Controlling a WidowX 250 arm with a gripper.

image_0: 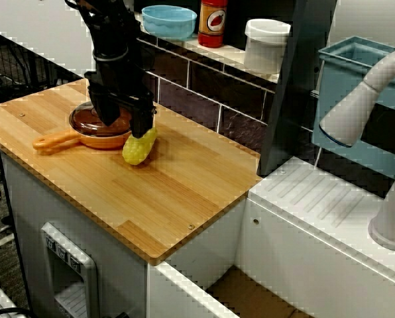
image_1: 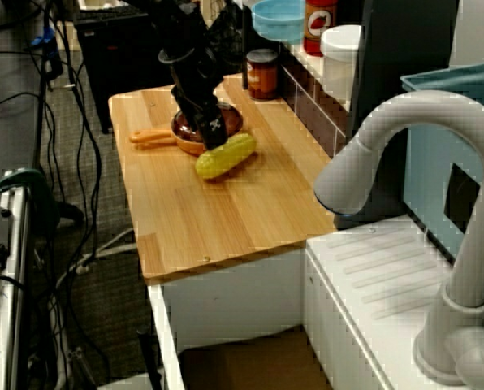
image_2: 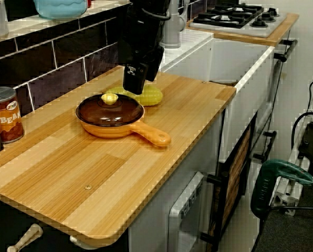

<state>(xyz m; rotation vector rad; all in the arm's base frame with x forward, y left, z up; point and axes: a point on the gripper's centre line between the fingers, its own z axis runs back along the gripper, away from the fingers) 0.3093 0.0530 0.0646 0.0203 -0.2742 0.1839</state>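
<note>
Wooden table (image_0: 184, 192) carries a lidded orange pan (image_0: 99, 140) toward its wall-side edge; yellow corn (image_0: 139, 147) lies just beside it, well apart from the front edge. Fingers spread, the claw (image_0: 126, 124) hangs just above both.

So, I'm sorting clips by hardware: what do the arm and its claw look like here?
The arm is all black, blocky and jointed. Its claw has two flat black fingers; a small white mark shows on one.
</note>
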